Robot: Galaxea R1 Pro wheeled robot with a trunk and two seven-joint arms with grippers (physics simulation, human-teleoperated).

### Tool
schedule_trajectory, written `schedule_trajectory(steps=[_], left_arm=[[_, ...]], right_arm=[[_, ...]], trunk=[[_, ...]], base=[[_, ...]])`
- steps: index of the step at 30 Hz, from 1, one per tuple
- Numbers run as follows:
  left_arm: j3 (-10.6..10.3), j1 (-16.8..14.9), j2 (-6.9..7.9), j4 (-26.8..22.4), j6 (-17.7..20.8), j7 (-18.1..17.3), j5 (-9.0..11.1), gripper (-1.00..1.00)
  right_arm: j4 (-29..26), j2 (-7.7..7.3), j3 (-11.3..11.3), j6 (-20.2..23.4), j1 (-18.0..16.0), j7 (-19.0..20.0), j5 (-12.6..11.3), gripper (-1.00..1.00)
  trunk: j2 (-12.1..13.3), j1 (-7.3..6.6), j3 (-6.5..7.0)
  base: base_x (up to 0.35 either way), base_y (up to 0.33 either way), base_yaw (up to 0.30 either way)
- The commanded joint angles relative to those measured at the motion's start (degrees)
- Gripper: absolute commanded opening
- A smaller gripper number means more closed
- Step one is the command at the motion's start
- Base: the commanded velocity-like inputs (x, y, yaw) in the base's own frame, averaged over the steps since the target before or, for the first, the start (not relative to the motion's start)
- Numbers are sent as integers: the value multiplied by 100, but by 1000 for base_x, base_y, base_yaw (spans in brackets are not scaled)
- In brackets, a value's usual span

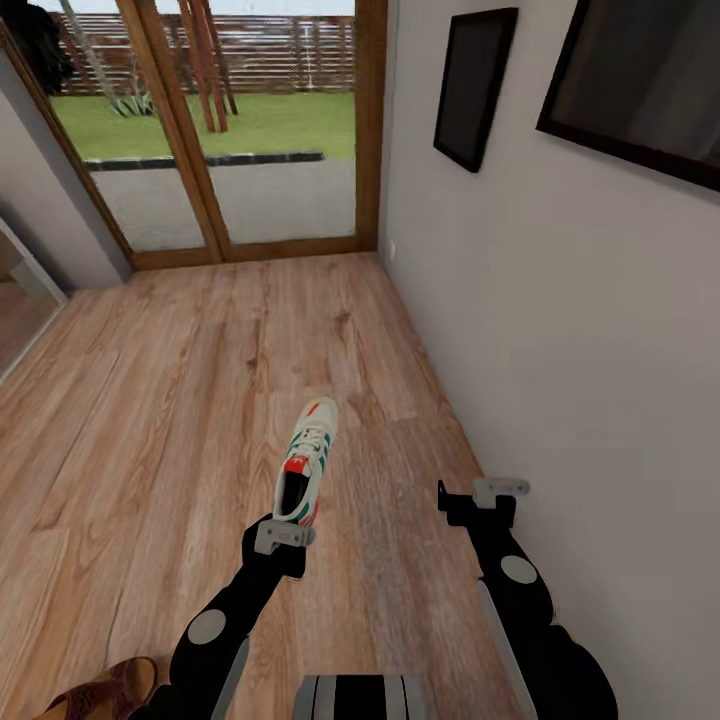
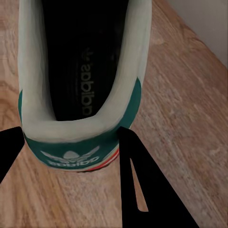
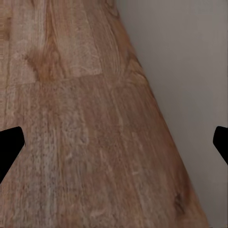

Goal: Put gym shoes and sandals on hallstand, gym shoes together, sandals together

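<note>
One cream-white gym shoe [image 1: 306, 462] with green stripes and a red-orange tongue mark points away from me above the corridor floor [image 1: 150, 420]. My left gripper [image 1: 284, 537] is shut on its heel. In the left wrist view the black fingers [image 2: 137, 185] flank the green heel tab of the gym shoe [image 2: 80, 71]. My right gripper [image 1: 482, 496] hangs open and empty close to the right wall, with bare planks between its fingertips [image 3: 9, 142]. Part of a brown sandal [image 1: 100, 695] lies on the floor at the lower left edge. The hallstand is out of view.
A white wall [image 1: 560, 350] with two dark framed pictures [image 1: 474, 85] runs along the right, very near my right arm. Wood-framed glass doors [image 1: 230, 130] close the corridor's far end. A framed glass panel is at the left.
</note>
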Motion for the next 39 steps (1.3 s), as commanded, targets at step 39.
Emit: schedule_trajectory(steps=[39], left_arm=[[-195,-2,-3,-14,30,-33,-54,-100]], right_arm=[[-7,-1,8,42,-1,-31,35,100]], trunk=[[-2,2,-92]], base=[[334,-53,99]])
